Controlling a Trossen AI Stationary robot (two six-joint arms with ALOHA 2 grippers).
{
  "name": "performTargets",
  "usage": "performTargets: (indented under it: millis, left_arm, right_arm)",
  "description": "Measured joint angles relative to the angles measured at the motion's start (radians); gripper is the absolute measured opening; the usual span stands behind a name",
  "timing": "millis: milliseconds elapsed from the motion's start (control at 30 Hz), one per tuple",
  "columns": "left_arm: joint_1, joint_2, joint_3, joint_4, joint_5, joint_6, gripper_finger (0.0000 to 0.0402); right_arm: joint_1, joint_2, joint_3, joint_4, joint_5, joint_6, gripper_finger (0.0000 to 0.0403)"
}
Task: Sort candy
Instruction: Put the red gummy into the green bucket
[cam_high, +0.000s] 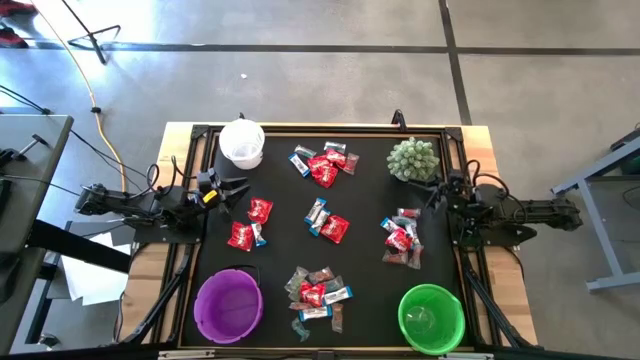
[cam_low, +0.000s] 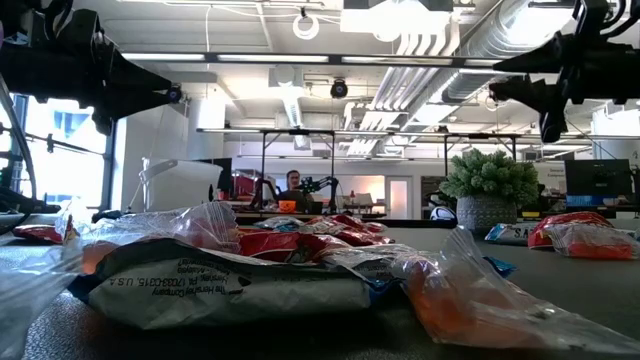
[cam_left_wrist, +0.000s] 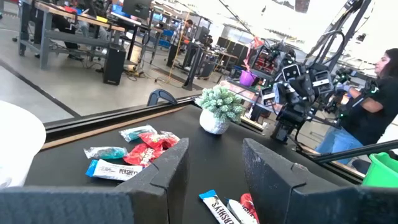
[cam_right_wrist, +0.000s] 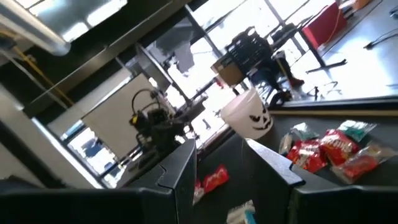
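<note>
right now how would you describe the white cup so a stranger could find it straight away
Start at the black mat covering the table and go to its far left corner, opposite the spiky green plant. The white cup stands there alone, just beyond the left pincer. It is the only white container; the other two, along the near edge, are purple and green.

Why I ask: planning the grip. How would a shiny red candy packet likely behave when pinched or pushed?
The red candy packet looks like thin crinkled film, so it would probably flex and feel light. Its glossy wrapper may slip between fingers. Lying flat on the dark mat, it should slide rather than roll.
</note>
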Motion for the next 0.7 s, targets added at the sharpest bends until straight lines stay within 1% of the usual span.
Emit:
performTargets:
  millis: [100,167,400,533,700]
  left_arm:
    - [0.000,0.000,0.000,0.000,0.000,0.000,0.0131]
    - [0.000,0.000,0.000,0.000,0.000,0.000,0.0131]
    - [0.000,0.000,0.000,0.000,0.000,0.000,0.0131]
    - [0.000,0.000,0.000,0.000,0.000,0.000,0.0131]
    - [0.000,0.000,0.000,0.000,0.000,0.000,0.0131]
  right_arm:
    - [0.000,0.000,0.000,0.008,0.032,0.008,0.0126]
    - [0.000,0.000,0.000,0.008,0.033,0.009,0.0126]
    - [0.000,0.000,0.004,0.006,-0.017,0.069,0.0126]
    - [0.000,0.000,0.034,0.011,-0.067,0.053,0.0126]
    - [0.000,0.000,0.076,0.001,-0.078,0.046,0.0126]
